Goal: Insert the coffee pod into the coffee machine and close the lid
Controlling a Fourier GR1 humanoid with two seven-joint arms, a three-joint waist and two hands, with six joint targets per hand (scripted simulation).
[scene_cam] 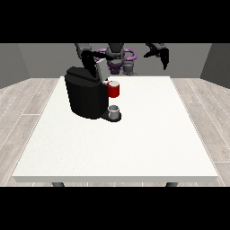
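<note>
- Hand at the view's right (158,52) raised beyond table's (134,148) far edge, fingers seemingly spread, holding nothing.
- Other hand at top of coffee machine (85,93); fingers unreadable.
- Grey thing (114,112), perhaps a cup, at machine's base.

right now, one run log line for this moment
coffee machine: table's left-rear | red thing at the machine | hand at the view's right: raised, holding nothing

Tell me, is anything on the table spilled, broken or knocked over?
No, nothing stands out. The black coffee machine stands upright on the white table, with a red thing at the machine and a grey thing on its base below. No spill shows. The hand at the view's right hangs raised, away from the machine.
</note>
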